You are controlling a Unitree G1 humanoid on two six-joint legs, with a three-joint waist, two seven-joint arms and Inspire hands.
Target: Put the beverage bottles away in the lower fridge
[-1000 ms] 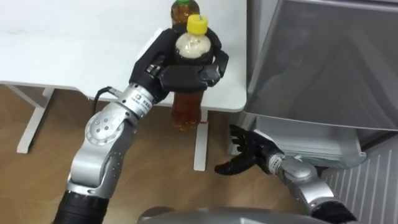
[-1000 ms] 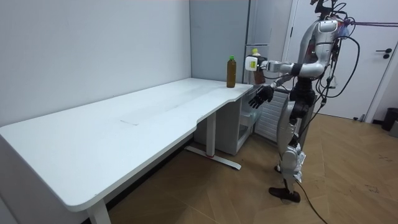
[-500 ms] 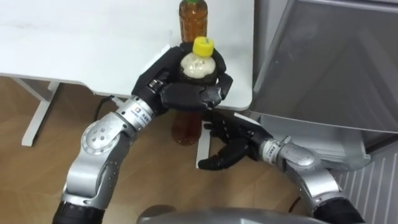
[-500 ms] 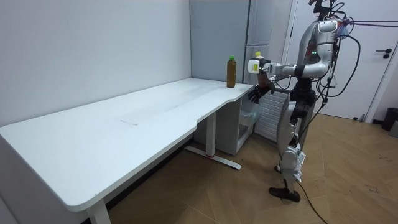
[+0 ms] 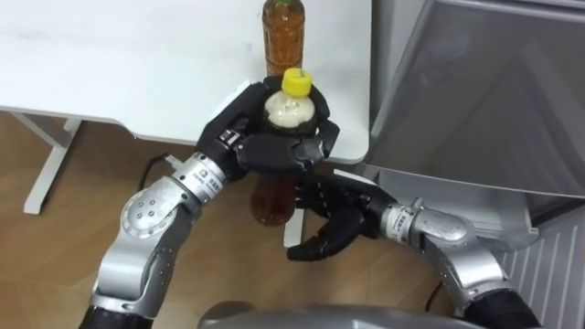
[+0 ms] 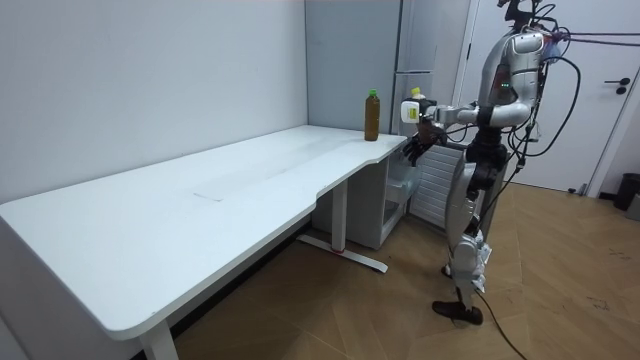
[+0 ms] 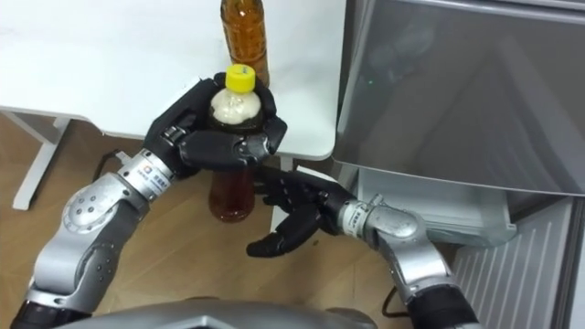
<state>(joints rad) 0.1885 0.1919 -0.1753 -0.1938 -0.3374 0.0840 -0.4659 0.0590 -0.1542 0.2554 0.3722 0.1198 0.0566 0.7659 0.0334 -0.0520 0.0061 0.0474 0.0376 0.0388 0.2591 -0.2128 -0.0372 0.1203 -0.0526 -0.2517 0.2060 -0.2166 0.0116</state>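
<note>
1. Left eye view, from my left: the white surface (image 5: pixel 110 55) carries a standing bottle (image 5: pixel 283 32) of amber drink, upright near the corner, with neither hand on it.
2. My left hand (image 5: pixel 260 151) is curled tight round the shoulder of the held bottle (image 5: pixel 272 196), just below its yellow cap (image 5: pixel 294 82). It holds the bottle upright in the air, just off the surface's edge.
3. My right hand (image 5: pixel 331 219) sits just beside that bottle's lower half, fingers spread and slack, gripping nothing. I cannot tell whether it touches the bottle.
4. Further right, close by me, stands the grey fridge (image 5: pixel 475 91).
5. I judge this to be the carry step, probably a pass from hand to hand. The next move calls for a firm right-hand wrap low on the held bottle before the left lets go. Then I must bend down to the lower compartment. The standing bottle comes after.
</note>
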